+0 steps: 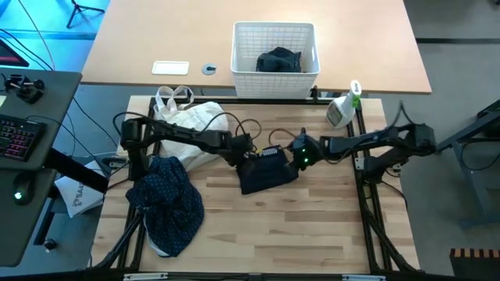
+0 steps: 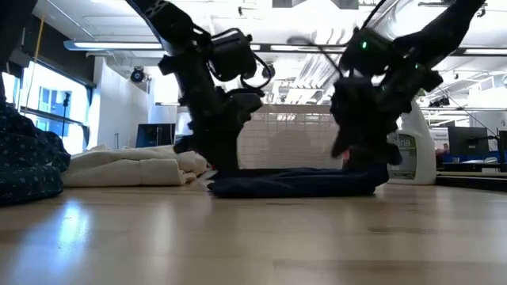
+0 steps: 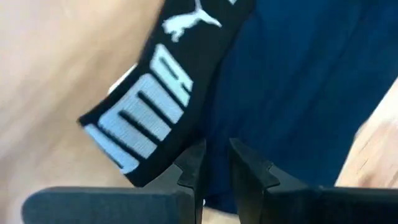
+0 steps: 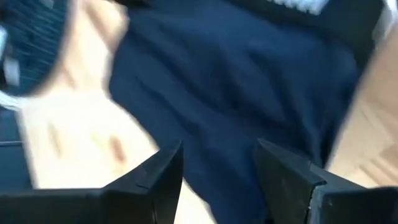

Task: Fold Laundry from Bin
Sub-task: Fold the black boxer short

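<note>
Both grippers are down on the navy piece (image 1: 268, 173) at mid-table: left gripper (image 3: 214, 165) nearly closed at its waistband, right gripper (image 4: 217, 174) spread open over the cloth. Risk: uneven pulls bunch the fold, or drag it toward the dotted shirt (image 1: 168, 203).

Soft matt navy cloth garment (image 1: 266, 172) (glossy printed waistband) on smooth pale wood table (image 1: 312, 226).
</note>
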